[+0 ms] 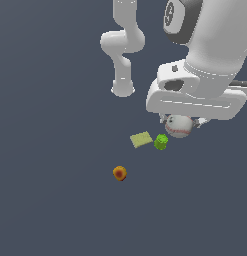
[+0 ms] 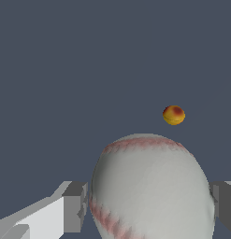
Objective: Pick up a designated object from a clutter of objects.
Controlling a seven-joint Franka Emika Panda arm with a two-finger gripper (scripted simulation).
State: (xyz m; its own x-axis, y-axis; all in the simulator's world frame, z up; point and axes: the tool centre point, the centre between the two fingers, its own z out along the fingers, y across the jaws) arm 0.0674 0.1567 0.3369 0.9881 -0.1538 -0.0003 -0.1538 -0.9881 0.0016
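Note:
The white baseball [image 1: 178,126] with red stitching sits right under my hand, between the fingers of my gripper [image 1: 179,129]. It looks much bigger than the orange-red ball [image 1: 119,173], so it appears held up off the floor. In the wrist view the baseball [image 2: 149,186] fills the gap of the gripper [image 2: 149,212], with a grey finger [image 2: 75,207] against each side. The orange-red ball [image 2: 173,115] lies far off beyond it. The pale yellow-green pad [image 1: 141,139] and the green block [image 1: 161,142] lie on the floor beside the baseball.
The arm's white base [image 1: 123,89] stands behind the clutter. The dark grey floor [image 1: 55,200] stretches around the items.

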